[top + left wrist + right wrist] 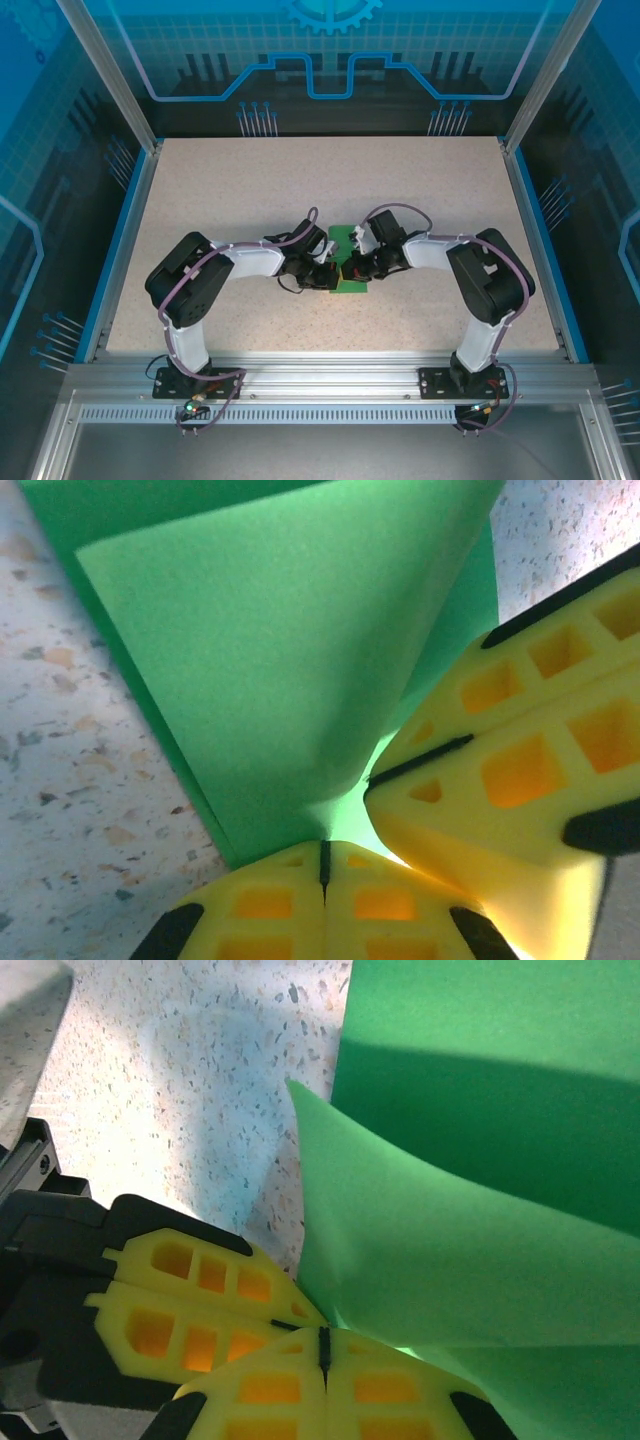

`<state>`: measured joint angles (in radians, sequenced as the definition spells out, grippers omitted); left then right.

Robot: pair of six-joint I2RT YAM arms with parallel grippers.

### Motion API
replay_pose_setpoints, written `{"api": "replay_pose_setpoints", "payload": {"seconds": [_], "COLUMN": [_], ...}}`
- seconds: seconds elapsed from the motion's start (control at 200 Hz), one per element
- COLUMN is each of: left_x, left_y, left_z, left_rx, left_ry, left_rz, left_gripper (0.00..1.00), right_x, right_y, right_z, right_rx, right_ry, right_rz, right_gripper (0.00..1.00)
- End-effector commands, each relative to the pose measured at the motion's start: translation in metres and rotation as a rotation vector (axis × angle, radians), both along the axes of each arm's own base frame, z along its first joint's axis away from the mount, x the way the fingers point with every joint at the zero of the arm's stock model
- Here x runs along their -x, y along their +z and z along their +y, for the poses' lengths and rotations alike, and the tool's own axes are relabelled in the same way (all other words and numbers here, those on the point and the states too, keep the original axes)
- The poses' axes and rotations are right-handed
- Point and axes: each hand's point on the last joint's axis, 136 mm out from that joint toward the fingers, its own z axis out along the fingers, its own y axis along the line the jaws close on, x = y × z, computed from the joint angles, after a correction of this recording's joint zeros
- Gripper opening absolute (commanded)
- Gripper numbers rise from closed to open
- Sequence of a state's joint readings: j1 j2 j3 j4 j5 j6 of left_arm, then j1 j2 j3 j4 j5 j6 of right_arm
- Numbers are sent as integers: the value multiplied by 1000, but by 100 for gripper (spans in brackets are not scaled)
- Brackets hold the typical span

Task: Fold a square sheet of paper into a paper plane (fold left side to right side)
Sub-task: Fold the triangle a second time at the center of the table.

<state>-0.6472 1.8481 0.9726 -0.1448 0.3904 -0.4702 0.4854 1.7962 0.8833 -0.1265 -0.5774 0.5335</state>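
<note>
The square sheet of paper (280,660) is plain green; the table (300,190) is beige, dark-speckled; left gripper (324,865) and right gripper (324,1350) are yellow.

Both arms are basically twins: the left arm (250,262) and the right arm (435,250) have smooth white link shells with chunky rounded black joint housings. Each sits on a black base plate (190,378) near the bottom of the top view. A purplish-grey cable (296,235) loops along each arm, with a bit more wiring hanging under the bases. Up close, the left gripper (325,858) and the right gripper (325,1345) have bright yellow fingers full of square pockets that glow orange inside, with black trim at the edges.
</note>
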Motion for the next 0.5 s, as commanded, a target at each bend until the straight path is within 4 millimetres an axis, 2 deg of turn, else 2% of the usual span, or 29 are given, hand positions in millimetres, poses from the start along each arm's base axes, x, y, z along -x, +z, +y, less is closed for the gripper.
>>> {"api": "replay_pose_setpoints", "payload": {"seconds": [0.0, 0.225, 0.49], "left_x": [9, 10, 11], "left_y": [-22, -24, -26], "left_z": [14, 17, 18], "left_rx": [-86, -93, -100], "left_ry": [12, 14, 15], "left_rz": [35, 35, 37], "left_gripper": [0, 0, 0], "right_x": [2, 2, 3], "right_y": [-1, -11, -27], "right_z": [9, 4, -12], "right_rx": [-6, 39, 134], "right_ry": [35, 37, 34], "right_rz": [12, 29, 48], "right_gripper": [0, 0, 0]}}
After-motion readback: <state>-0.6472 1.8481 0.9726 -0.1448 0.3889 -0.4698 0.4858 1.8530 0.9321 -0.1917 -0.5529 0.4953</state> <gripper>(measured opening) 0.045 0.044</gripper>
